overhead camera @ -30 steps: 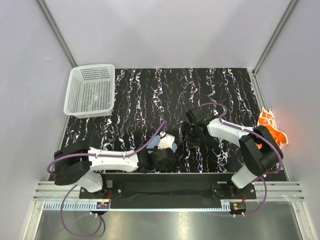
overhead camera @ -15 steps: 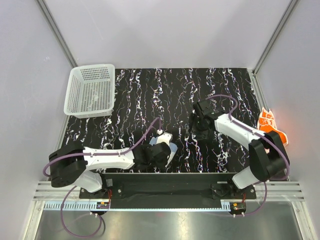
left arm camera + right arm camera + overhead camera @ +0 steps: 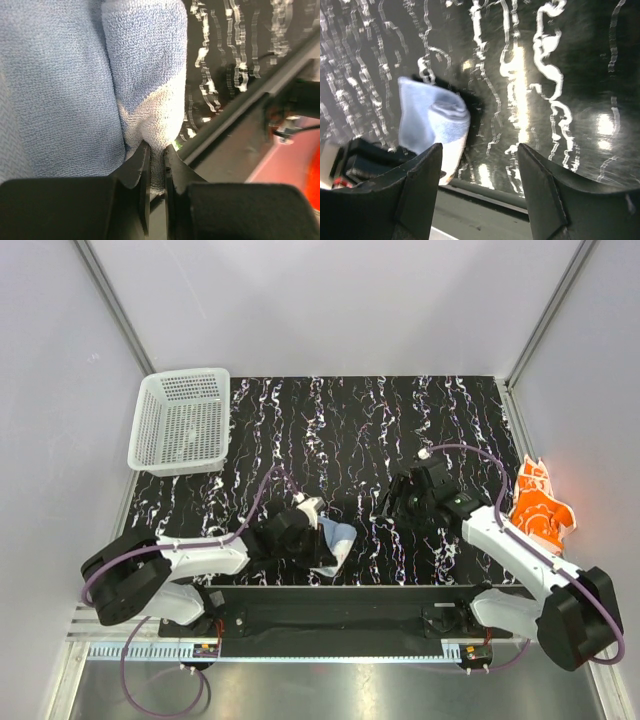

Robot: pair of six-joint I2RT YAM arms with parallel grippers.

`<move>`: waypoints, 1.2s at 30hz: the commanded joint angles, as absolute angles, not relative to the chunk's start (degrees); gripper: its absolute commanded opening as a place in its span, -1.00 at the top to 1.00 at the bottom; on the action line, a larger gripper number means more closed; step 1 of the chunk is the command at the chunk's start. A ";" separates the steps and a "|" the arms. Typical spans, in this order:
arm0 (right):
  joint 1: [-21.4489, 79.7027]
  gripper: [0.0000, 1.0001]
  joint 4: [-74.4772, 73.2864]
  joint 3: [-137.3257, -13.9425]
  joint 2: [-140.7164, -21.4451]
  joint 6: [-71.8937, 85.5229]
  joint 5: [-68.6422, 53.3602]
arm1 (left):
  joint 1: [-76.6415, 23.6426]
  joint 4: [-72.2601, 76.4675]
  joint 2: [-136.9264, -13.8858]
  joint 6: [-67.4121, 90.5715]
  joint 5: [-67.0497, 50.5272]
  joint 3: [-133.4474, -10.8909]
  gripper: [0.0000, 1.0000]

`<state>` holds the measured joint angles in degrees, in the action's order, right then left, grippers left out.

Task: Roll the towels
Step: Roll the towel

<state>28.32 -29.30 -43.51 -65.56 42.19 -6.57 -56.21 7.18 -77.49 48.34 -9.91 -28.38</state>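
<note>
My left fingers [image 3: 156,170] were clamped on a thin fold of the blue towel [image 3: 60,75], which sat bunched in a loose roll at the near edge of the table [image 3: 330,430], just beside the black rail [image 3: 235,120]. It was light, soft terry. I judged it would sag and spring open if let go, so the hold belonged on the loose edge, pinched flat, not on the fat middle. My right fingers [image 3: 480,200] stood open and empty over the table just beyond, facing the roll, with nothing between us. The orange towel [image 3: 540,508] lay crumpled well apart at the table's right edge, an awkward reach. The basket [image 3: 180,420] sat at the far left corner, out of the way.
</note>
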 commanded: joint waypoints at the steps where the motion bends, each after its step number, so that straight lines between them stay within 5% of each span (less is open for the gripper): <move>1: 28.12 -0.37 -21.38 -40.53 -63.28 44.82 -12.65 | -53.62 19.76 -77.86 52.64 -19.85 -24.71 1.00; 15: 37.87 -0.30 3.67 -30.67 -72.15 53.43 -16.62 | -45.27 46.74 -84.98 66.52 -28.21 -12.22 1.00; 30: 42.89 -0.22 15.38 -29.09 -82.53 55.81 -16.44 | -40.34 94.81 -113.63 82.87 -34.54 -4.04 1.00; 36: 43.33 -0.08 19.67 -27.86 -86.04 56.34 -16.79 | -39.99 95.27 -112.86 81.83 -34.28 -3.43 1.00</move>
